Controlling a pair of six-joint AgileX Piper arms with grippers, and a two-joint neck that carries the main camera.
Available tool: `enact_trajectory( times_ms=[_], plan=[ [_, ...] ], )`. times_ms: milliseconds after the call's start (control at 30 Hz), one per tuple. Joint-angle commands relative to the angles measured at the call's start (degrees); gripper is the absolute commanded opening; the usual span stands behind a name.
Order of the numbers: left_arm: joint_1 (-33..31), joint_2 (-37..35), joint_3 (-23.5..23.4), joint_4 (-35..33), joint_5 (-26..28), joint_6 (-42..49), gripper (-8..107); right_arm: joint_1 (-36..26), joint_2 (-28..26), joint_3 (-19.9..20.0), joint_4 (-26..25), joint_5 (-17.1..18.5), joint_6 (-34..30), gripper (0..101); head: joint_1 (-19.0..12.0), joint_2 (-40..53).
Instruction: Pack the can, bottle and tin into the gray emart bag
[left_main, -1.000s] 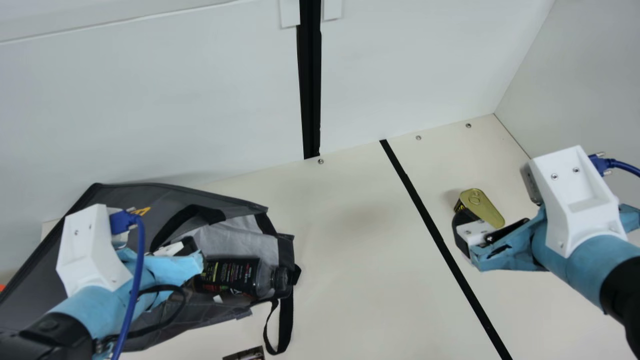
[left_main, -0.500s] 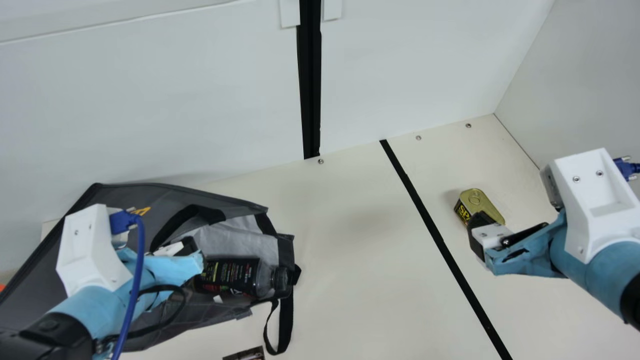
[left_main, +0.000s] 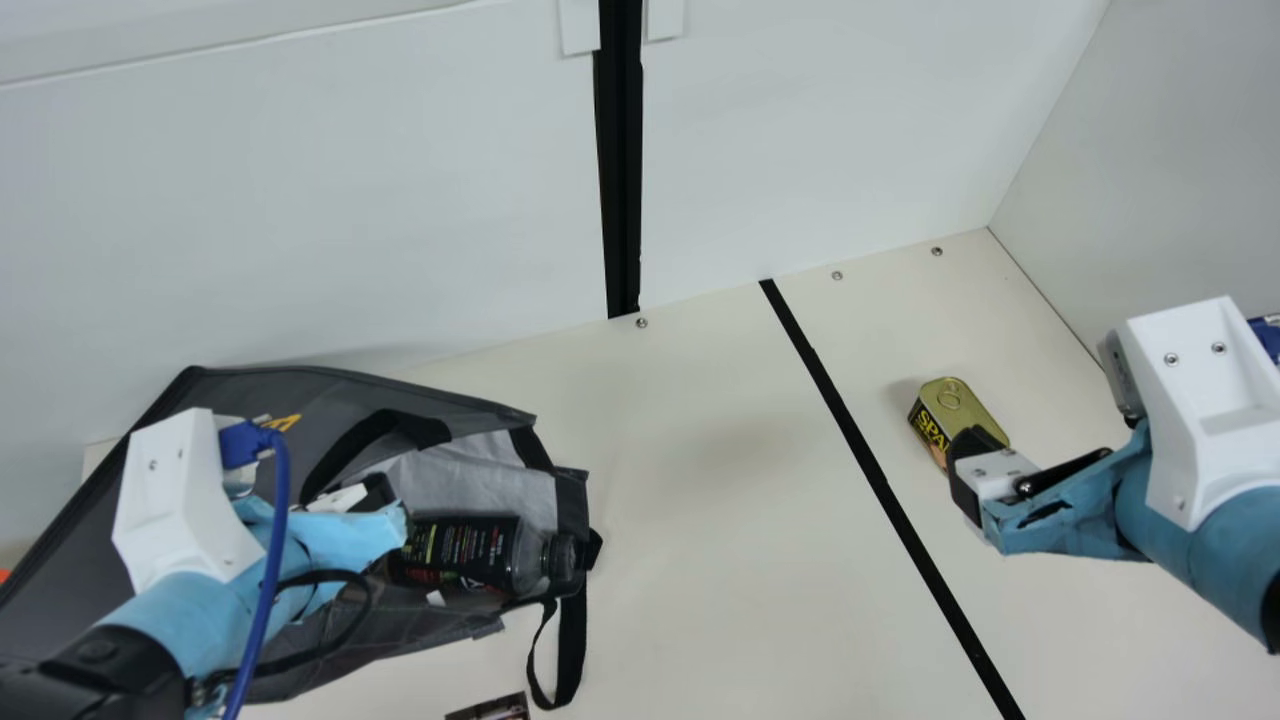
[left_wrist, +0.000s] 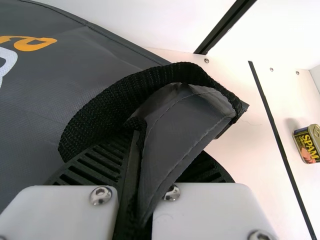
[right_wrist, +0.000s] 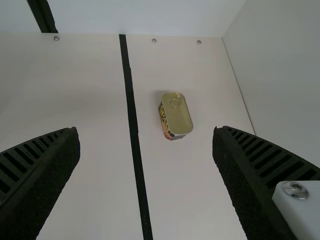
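Sliding toward four o'clock in the main view, our right gripper (right_wrist: 145, 131) is leaving its earlier position, while the tin (left_main: 952, 412) is staying put. We're keeping our left gripper (left_wrist: 142, 150) closed on the mouth edge of the gray emart bag (left_main: 300, 385) (handy, with the bottle (left_main: 470, 553) already lying in the opening). For a sound pick, we should be centering both fingers over the tin, squaring them to its long sides and lowering before squeezing. Our right fingers are standing wide apart, holding nothing; from them, the tin is lying near, toward eleven o'clock in the main view.
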Motion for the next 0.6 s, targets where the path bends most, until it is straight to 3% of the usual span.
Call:
enact_trajectory(
  times_ms=[0,567],
  plan=[
    [0.0,0.0,0.0,0.0,0.0,0.0,10,-0.2,0.1,-0.1,0.2,0.1,-0.2,91,-1.3,-0.1],
    [0.0,0.0,0.0,0.0,0.0,0.0,10,-0.7,2.4,-0.4,0.8,-0.5,-0.8,91,-1.3,-0.1]
  ],
)
